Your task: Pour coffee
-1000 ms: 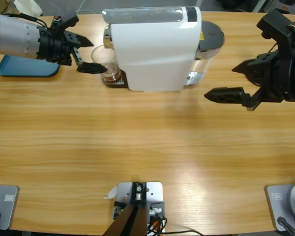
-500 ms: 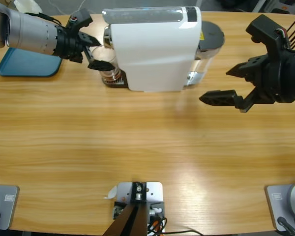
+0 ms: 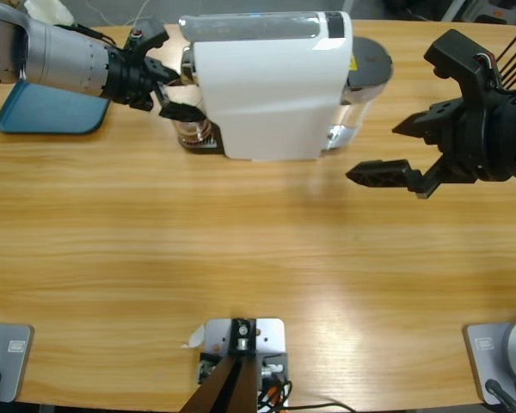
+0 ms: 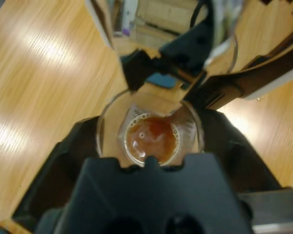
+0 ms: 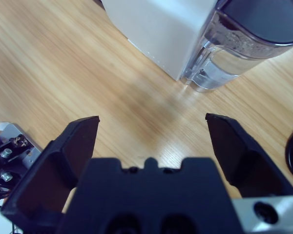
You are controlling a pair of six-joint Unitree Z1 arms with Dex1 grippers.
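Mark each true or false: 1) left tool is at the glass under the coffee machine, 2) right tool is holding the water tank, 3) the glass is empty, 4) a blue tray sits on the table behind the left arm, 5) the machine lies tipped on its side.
1) True: the left tool has its jaws either side of the glass at the white coffee machine.
2) False: the right tool is open over bare table, apart from the water tank.
3) False: the glass holds shallow brown coffee.
4) True: the blue tray lies by the left arm.
5) False: the machine stands upright.
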